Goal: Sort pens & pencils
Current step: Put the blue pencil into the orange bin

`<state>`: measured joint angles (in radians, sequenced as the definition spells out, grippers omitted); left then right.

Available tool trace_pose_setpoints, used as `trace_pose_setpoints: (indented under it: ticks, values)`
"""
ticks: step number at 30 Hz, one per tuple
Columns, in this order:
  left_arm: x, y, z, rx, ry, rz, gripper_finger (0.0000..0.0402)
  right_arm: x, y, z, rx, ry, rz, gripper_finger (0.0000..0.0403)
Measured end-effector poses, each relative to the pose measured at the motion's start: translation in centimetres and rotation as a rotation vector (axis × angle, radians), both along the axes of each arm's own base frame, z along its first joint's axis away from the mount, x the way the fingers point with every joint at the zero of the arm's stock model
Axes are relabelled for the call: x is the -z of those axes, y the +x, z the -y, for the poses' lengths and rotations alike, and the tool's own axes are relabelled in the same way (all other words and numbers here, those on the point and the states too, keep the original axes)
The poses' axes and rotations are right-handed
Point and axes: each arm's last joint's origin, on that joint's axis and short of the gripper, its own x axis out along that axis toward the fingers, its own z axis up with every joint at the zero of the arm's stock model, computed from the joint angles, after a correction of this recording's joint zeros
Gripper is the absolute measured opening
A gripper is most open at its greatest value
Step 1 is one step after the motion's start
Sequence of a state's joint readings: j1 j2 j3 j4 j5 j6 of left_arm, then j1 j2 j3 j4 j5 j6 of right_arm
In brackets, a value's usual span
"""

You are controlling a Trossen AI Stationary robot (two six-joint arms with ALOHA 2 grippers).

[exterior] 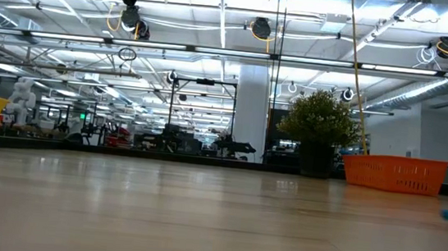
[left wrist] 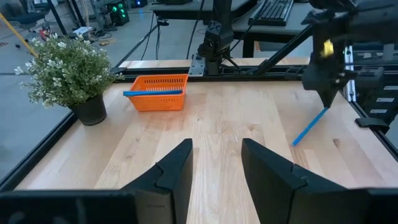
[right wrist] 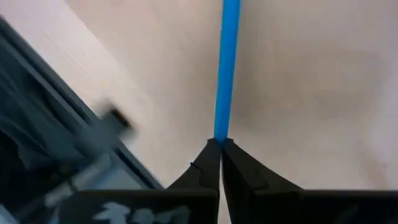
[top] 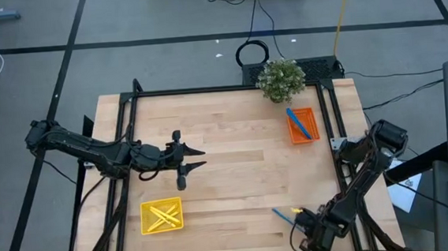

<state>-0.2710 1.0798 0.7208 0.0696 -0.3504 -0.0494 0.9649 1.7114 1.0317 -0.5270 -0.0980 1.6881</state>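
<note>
The blue pen point(right wrist: 228, 68) lay on the bare wood near the table's front right edge, and my right gripper point(right wrist: 219, 144) had its fingers pinched fully together on the pen's near end. It was a grip at the very tip, with the rest of the stick running out ahead of me and resting on the table point(top: 234, 156).

From above, the right gripper point(top: 308, 221) sat low at that front corner, and the pen point(top: 282, 214) pointed away from it toward the middle. The orange tray point(top: 303, 125), already holding blue sticks, stood toward the back right beside the potted plant point(top: 281, 79). The yellow tray point(top: 161, 215), with yellow sticks in it, was at the front left, well apart.

I judged the step to be the lift and the carry to the orange tray. Holding only the end, I reckoned the pen could swing or slip. So the sound way was to rise slowly and straight, keep the squeeze firm, and let the free end clear the wood before turning.

My left gripper point(left wrist: 214, 165) hovered over the middle left of the table with its fingers partly apart, holding nothing.
</note>
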Motion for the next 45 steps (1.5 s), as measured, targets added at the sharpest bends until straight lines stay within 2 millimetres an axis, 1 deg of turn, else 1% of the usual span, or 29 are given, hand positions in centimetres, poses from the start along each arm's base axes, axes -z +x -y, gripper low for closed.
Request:
trace_pose_setpoints:
  ticks: [7,10,14,20,25,28,31,33,35,37,41,45]
  values:
    - [0.0,0.0,0.0,0.000,0.000,0.000,0.0143,-1.7,0.4,0.6,-0.036,-0.048,0.180,0.0002]
    - [0.0,0.0,0.0,0.000,-0.003,0.001,0.0143,-2.2,0.6,1.0,-0.050,-0.092,0.256,0.0002]
    - [0.0,0.0,0.0,0.001,-0.004,0.001,0.0143,-2.6,0.8,1.2,-0.081,-0.118,0.308,0.0001]
    - [0.0,0.0,0.0,0.004,-0.005,0.000,0.0143,-2.6,1.2,1.6,-0.100,-0.174,0.369,0.0001]
    - [0.0,0.0,0.0,0.004,-0.005,0.000,0.0143,-1.7,1.3,2.4,-0.102,-0.198,0.353,0.0001]
    - [0.0,0.0,0.0,0.004,-0.005,0.000,0.0143,-1.0,1.5,2.6,-0.117,-0.170,0.387,0.0000]
    - [0.0,0.0,0.0,0.004,-0.005,0.000,0.0143,-0.8,2.2,2.2,-0.155,-0.077,0.481,0.0002]
    - [0.0,0.0,0.0,0.004,-0.005,0.000,0.0143,-0.8,2.5,2.0,-0.173,-0.035,0.542,0.0011]
    - [0.0,0.0,0.0,0.004,-0.005,0.000,0.0143,-0.7,2.7,2.0,-0.193,-0.029,0.561,0.0027]
    - [0.0,0.0,0.0,0.004,-0.005,0.000,0.0143,-0.6,2.5,2.1,-0.216,-0.029,0.535,0.0048]
    - [0.0,0.0,0.0,0.004,-0.004,0.000,0.0143,-0.1,1.9,2.5,-0.267,-0.093,0.482,0.0091]
    - [0.0,0.0,0.0,0.004,-0.004,0.000,0.0143,0.8,1.9,2.5,-0.329,-0.144,0.461,0.0114]
